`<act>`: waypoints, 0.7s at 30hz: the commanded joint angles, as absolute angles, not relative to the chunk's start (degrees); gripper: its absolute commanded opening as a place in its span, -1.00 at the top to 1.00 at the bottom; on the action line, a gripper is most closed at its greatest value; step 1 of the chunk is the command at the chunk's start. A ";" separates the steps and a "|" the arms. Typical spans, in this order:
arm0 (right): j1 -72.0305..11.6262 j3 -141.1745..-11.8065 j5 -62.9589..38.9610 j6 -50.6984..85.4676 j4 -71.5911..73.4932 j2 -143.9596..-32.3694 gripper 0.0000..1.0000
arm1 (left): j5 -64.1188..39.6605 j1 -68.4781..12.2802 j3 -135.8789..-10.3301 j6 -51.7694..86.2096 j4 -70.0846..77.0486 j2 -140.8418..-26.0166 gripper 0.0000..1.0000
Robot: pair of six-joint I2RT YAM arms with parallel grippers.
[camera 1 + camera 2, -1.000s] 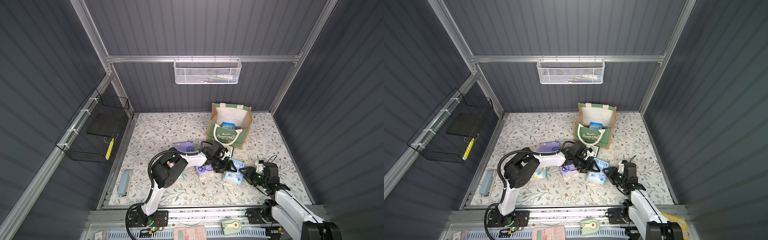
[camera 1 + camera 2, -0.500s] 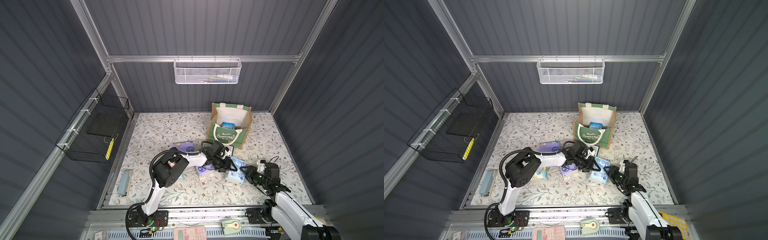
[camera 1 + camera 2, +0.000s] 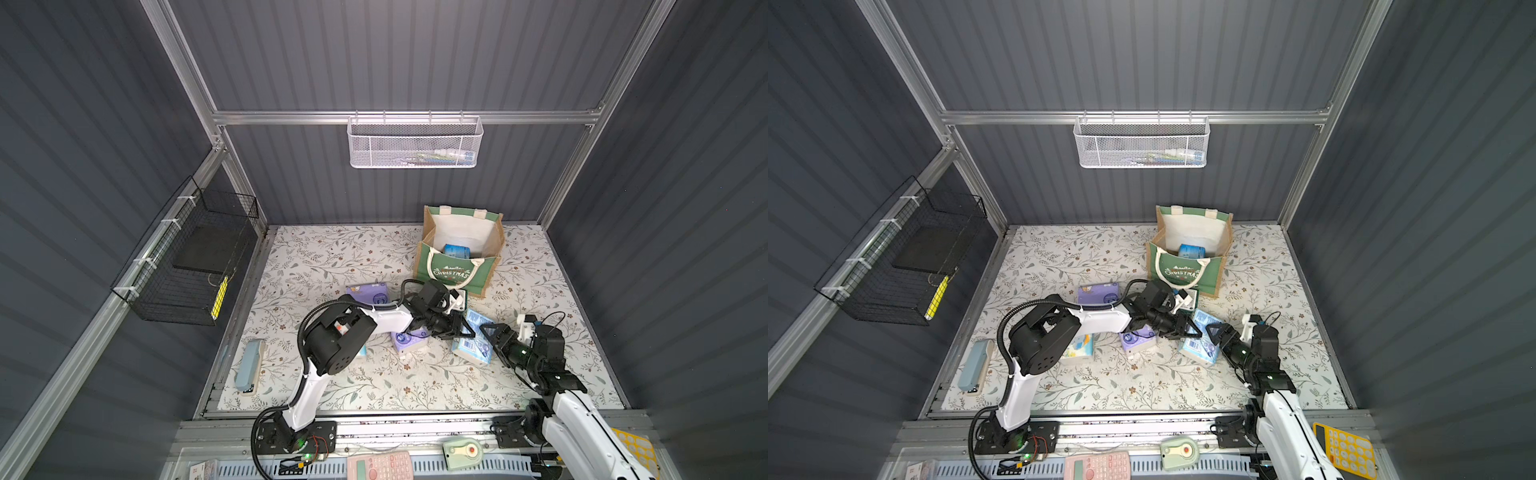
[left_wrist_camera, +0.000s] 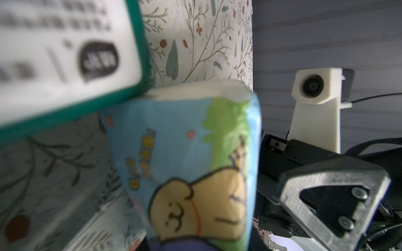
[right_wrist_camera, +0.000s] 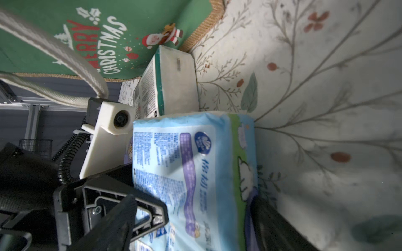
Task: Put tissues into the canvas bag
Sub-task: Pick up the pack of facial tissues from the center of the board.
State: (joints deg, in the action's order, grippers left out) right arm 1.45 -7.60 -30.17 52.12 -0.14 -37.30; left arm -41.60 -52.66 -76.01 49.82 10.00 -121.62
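Light-blue glossy film wraps the tissue pack (image 3: 473, 347), printed with dense blue text, a purple band, a green stripe and a cartoon bear. It rests on the floral mat (image 3: 332, 257) at 6 o'clock from the canvas bag (image 3: 485, 267), outside it. Right gripper (image 3: 490, 333): jaws spread wide astride the pack, at its 3 o'clock. Left gripper (image 3: 465, 332): at 10 o'clock, apparently touching the pack; its jaws are partly open; whether they are closing on it cannot be determined.

My left arm (image 3: 386, 318) and right arm (image 3: 582, 419) are white shells on black joints; a black corrugated cable (image 3: 316, 311) loops off the left. Cream printed wrist camera housing (image 4: 315, 87); black triangular finger (image 4: 315, 177), two screws.
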 commanded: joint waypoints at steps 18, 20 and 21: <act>1.58 -17.77 -29.89 40.04 -2.04 -32.69 -0.98 | -39.65 -52.51 -78.74 45.02 4.60 -112.57 0.28; 1.82 -18.79 -30.14 39.54 -1.79 -32.29 -0.98 | -39.34 -52.47 -79.13 44.78 4.09 -111.89 0.28; 2.01 -19.25 -30.08 39.27 -2.10 -32.26 -0.98 | -39.22 -52.50 -79.46 44.58 3.72 -111.58 0.28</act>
